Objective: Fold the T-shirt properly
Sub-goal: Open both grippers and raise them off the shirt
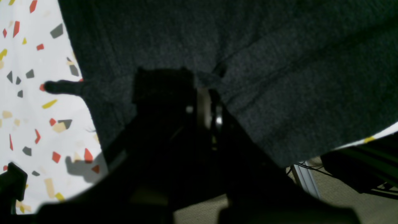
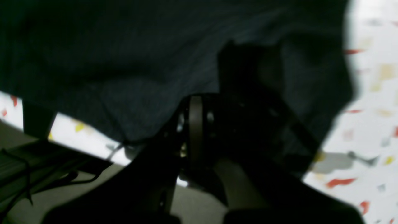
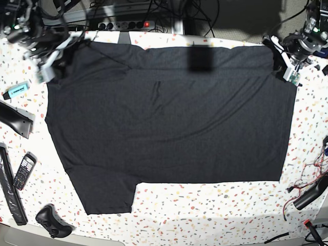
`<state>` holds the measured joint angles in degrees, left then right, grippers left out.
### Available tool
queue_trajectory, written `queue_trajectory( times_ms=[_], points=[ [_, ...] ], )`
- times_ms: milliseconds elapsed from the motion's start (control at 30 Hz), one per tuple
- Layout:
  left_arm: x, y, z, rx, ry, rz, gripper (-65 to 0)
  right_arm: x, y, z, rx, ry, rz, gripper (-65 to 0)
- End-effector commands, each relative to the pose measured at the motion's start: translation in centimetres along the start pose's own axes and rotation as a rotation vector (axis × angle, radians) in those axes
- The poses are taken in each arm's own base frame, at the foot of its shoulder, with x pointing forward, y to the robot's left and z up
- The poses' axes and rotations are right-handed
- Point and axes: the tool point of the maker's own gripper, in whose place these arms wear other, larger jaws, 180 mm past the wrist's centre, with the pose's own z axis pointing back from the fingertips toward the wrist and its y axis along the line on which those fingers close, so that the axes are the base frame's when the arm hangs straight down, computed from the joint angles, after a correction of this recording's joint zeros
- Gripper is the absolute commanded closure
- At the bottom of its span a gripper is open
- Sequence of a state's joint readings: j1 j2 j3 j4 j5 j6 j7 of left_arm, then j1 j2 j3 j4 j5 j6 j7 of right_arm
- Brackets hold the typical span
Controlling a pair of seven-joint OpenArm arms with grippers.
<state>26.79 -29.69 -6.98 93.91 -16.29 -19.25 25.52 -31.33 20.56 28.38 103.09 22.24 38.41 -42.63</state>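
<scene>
Pinching the T-shirt (image 3: 169, 118) edge, left gripper (image 1: 203, 84) jaws look closed; right gripper (image 2: 199, 102) jaws unclear.

1. Soft black cloth on the T-shirt (image 3: 169, 118), matt, with a fine woven grain up close (image 1: 279, 77).
2. Smooth white table top (image 3: 205, 205), speckled with red, yellow and grey chips.
3. Dark, hard-looking plastic on the left gripper (image 1: 199, 93).
4. Shiny metal ring on the right gripper (image 2: 196, 124).
</scene>
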Motion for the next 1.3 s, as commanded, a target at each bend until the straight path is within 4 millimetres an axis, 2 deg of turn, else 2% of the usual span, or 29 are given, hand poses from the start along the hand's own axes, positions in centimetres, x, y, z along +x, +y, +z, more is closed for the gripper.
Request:
queue_trajectory(
  times_ms=[0, 100, 233, 500, 600, 700, 733, 833, 867, 1000, 1067, 1167, 1267],
  points=[
    [0.3, 0.5, 0.2, 0.011, -0.003, -0.016, 0.0, 0.1, -0.4, 0.5, -0.011, -0.007, 0.018, 0.0],
    [0.3, 0.5, 0.2, 0.011, -0.003, -0.016, 0.0, -2.3, -0.6, 1.1, -0.028, 0.051, 0.028, 0.0],
    [0.3, 0.5, 0.3, 0.012, -0.002, -0.019, 0.0, -4.0, -1.2, 2.2, -0.052, 0.066, 0.018, 0.0],
    [0.0, 1.1, 0.3, 0.044, 0.019, -0.071, 0.0, -4.5, -2.1, 2.7, -0.085, 0.085, 0.027, 0.0],
    [0.7, 1.6, 0.3, 0.055, 0.002, -0.086, 0.0, -3.1, -1.9, 2.8, -0.063, 0.023, 0.015, 0.0],
    [2.7, 2.6, 0.5, 0.074, -0.033, -0.118, 0.0, -1.5, -1.8, 3.0, -0.029, -0.025, 0.005, 0.0],
    [3.6, 3.0, 0.7, 0.083, -0.048, -0.133, -3.6, -1.0, -2.0, 3.1, -0.029, -0.031, 0.012, 0.0],
    [6.5, 4.3, 1.2, 0.116, -0.099, -0.174, -20.6, 0.4, -3.0, 3.0, -0.05, -0.035, 0.039, 0.0],
    [7.4, 4.7, 1.2, 0.126, -0.117, -0.183, -23.4, 1.3, -3.4, 2.9, -0.057, -0.051, 0.046, 0.0],
    [11.4, 6.6, 1.4, 0.17, -0.197, -0.194, -24.1, 5.0, -4.2, 2.7, -0.079, -0.145, 0.054, -14.7],
    [13.5, 7.6, 1.3, 0.174, -0.248, -0.16, -24.1, 7.1, -4.6, 2.7, -0.09, -0.2, 0.058, -19.7],
    [15.6, 10.1, 0.4, 0.177, -0.292, -0.06, -24.1, 9.6, -5.2, 2.8, -0.11, -0.257, 0.054, -20.9],
    [17.2, 12.7, -1.3, 0.135, -0.315, 0.042, -24.1, 10.5, -5.5, 2.8, -0.116, -0.268, 0.055, -20.9]
  ],
)
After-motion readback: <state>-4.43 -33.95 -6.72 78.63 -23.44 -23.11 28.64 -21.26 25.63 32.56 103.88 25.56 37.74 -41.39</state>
